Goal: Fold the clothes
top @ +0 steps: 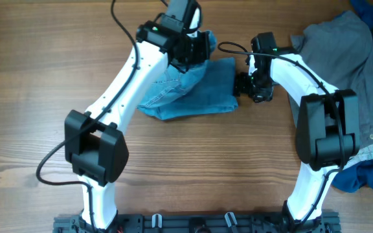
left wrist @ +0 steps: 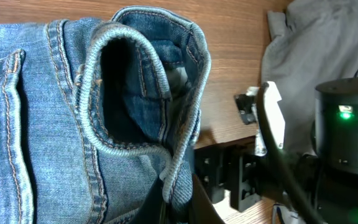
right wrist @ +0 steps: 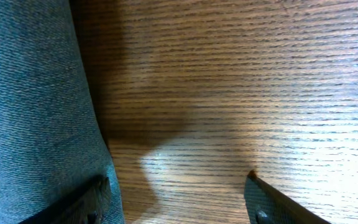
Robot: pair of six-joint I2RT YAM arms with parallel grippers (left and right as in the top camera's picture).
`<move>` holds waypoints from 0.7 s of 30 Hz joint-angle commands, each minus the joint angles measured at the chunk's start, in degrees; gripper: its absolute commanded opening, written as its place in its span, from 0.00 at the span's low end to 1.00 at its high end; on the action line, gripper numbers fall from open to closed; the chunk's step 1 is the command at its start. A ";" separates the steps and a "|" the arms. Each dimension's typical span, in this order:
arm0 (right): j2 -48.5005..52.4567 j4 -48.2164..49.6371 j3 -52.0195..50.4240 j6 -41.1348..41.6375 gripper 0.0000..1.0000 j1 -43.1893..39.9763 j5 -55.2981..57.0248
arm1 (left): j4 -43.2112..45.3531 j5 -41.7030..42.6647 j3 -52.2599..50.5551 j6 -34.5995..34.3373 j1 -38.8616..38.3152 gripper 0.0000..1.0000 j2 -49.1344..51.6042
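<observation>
1 jeans, bunched | left pincer clamped on jeans edge | right pincer wide, beside jeans | 1 grey shirt

The white-and-black left arm rises from its base at the near edge, bends at a black elbow and reaches far forward toward the middle, wrist tipped down. The black two-finger left pincer is clamped on a fold of the light blue denim jeans. The white-and-black right arm bends inward. The black right pincer sits low over the brown wooden surface, fingers spread apart.
</observation>
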 commanded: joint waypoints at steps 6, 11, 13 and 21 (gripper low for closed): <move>0.24 0.22 -1.55 0.92 0.75 1.16 -2.10 | 2.40 -1.86 1.27 -2.38 -4.94 0.18 0.39; 0.20 -1.33 -1.20 0.90 0.86 0.79 -2.03 | 2.82 -3.37 1.27 -2.32 -4.66 0.45 0.39; 0.20 -3.76 0.31 0.96 0.88 0.00 -1.60 | 2.80 -5.25 1.27 -2.12 -4.15 0.45 0.39; -9.44 -11.26 8.66 -2.73 0.89 -2.51 -7.82 | 3.23 -17.09 1.27 -2.12 3.67 0.49 0.39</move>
